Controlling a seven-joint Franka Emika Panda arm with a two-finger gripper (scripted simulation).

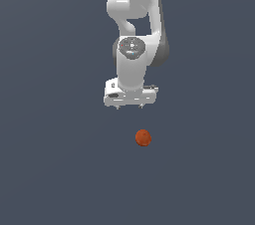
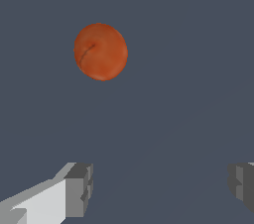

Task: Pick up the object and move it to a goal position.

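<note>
A small reddish-orange ball (image 1: 143, 138) with a mottled surface lies on the dark grey-blue ground, below the arm in the exterior view. It also shows in the wrist view (image 2: 100, 51), with a dark crease on it. My white gripper (image 1: 129, 106) hangs above and slightly to the exterior view's left of the ball, apart from it. In the wrist view the gripper (image 2: 161, 188) is open and empty; its two grey fingertips (image 2: 79, 188) stand wide apart, with the ball outside the gap between them.
The plain dark grey-blue ground (image 1: 50, 169) fills both views. The white arm (image 1: 137, 15) rises behind the gripper toward the top of the exterior view. No other objects show.
</note>
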